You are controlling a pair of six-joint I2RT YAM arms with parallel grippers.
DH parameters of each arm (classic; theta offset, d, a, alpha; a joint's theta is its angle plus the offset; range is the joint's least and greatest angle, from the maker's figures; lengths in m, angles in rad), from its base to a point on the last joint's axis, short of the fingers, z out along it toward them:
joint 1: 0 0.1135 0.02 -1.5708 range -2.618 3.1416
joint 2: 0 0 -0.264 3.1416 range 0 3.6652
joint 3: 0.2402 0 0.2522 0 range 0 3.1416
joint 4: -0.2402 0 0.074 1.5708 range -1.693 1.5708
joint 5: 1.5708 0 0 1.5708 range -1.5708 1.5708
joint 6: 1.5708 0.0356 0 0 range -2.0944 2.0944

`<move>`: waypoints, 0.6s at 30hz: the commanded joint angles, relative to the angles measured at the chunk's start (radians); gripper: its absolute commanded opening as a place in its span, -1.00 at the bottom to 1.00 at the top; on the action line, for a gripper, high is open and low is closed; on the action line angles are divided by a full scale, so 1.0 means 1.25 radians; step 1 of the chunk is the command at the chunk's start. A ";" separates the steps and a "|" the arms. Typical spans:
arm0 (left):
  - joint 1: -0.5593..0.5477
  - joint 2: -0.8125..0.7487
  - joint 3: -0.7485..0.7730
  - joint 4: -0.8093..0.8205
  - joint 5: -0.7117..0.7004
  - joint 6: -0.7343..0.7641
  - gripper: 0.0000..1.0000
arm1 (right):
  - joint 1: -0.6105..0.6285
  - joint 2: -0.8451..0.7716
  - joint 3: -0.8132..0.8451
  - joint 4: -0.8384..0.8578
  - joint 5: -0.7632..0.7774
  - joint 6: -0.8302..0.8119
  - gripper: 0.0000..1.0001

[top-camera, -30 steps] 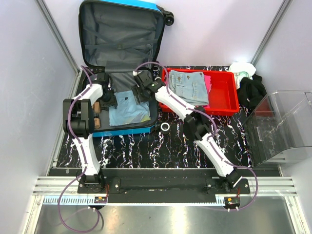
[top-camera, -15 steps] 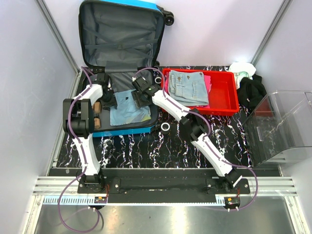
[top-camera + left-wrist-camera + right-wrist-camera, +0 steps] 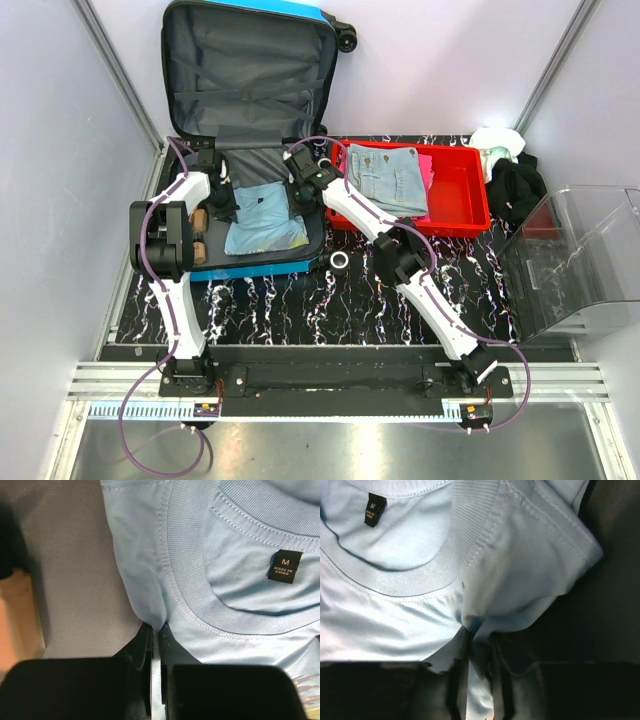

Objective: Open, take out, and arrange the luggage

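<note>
The luggage (image 3: 250, 80), a big blue suitcase, lies open with its lid upright against the back wall and its grey lining (image 3: 70, 580) showing. A folded light blue T-shirt (image 3: 262, 222) lies in its base. My left gripper (image 3: 228, 200) is at the shirt's left edge, by the collar. In the left wrist view this gripper (image 3: 156, 632) is shut on a pinch of the T-shirt (image 3: 240, 580). My right gripper (image 3: 300, 190) is at the shirt's far right corner. In the right wrist view that gripper (image 3: 479, 640) is shut on a bunched fold of the T-shirt (image 3: 395, 580).
A red tray (image 3: 470, 215) right of the suitcase holds folded jeans (image 3: 390, 178). A white tape roll (image 3: 340, 262) lies in front of the suitcase. A clear bin (image 3: 580, 260) stands at the right edge, with black cloth (image 3: 515, 185) behind it. Brown items (image 3: 200, 220) sit in the suitcase's left side.
Both grippers have closed onto the T-shirt. The right gripper has come down onto the back right corner of the shirt, and the shirt's edges are now bunched.
</note>
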 commanded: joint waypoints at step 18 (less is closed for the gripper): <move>0.002 -0.134 0.171 -0.058 0.091 0.032 -1.00 | -0.037 -0.226 0.057 0.071 -0.003 -0.022 -1.00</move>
